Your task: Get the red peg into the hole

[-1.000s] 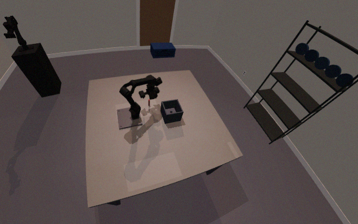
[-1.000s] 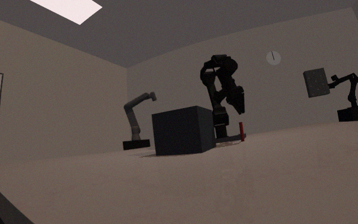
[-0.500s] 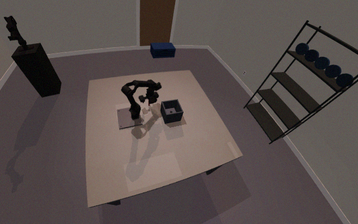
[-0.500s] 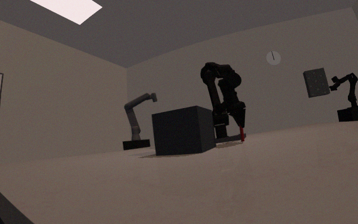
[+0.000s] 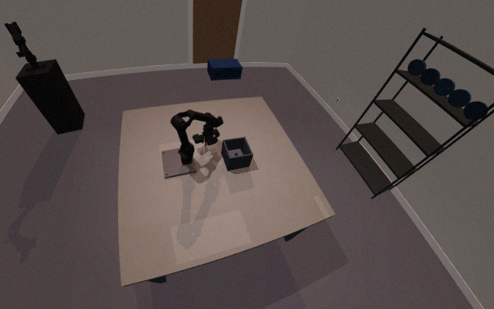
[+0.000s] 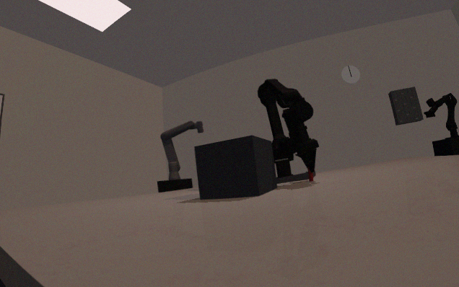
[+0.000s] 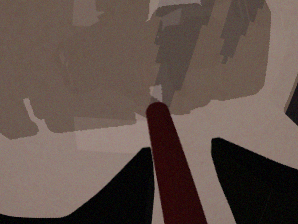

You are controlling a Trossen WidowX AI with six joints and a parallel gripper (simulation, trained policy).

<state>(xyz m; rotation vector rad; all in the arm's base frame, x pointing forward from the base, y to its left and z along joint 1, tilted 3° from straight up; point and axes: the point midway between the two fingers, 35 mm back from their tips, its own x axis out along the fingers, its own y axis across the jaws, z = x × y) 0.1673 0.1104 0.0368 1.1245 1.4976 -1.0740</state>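
Red peg (image 5: 206, 143) (image 6: 311, 176) (image 7: 174, 167) upright, near open dark box (image 5: 239, 162) (image 6: 228, 169) (image 7: 293, 106).

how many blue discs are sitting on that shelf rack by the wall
5. All the blue discs stand in one row on the highest board of the shelf rack, side by side along its length. The lower boards hold none that I can see.
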